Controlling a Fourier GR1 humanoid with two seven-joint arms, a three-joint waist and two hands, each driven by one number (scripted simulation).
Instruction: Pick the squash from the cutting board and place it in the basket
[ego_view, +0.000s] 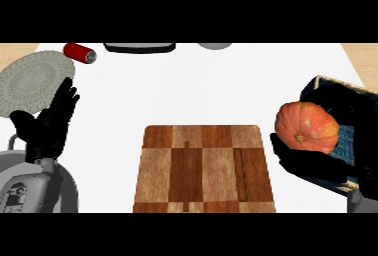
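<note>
nearest lies the rectangular wooden cutting board (203, 167), a patchwork of light and dark brown blocks, bare on top. to its right the black right hand (306, 162) cups the round, ribbed orange squash (306, 127) from below, fingers curled under it, off the board and against the left side of the dark woven basket (347, 92). at the left edge the left hand (48, 125) rests open, fingers straight and upward. farther back sit a round pale woven plate (29, 82) and a red cylindrical can (79, 52) on its side.
</note>
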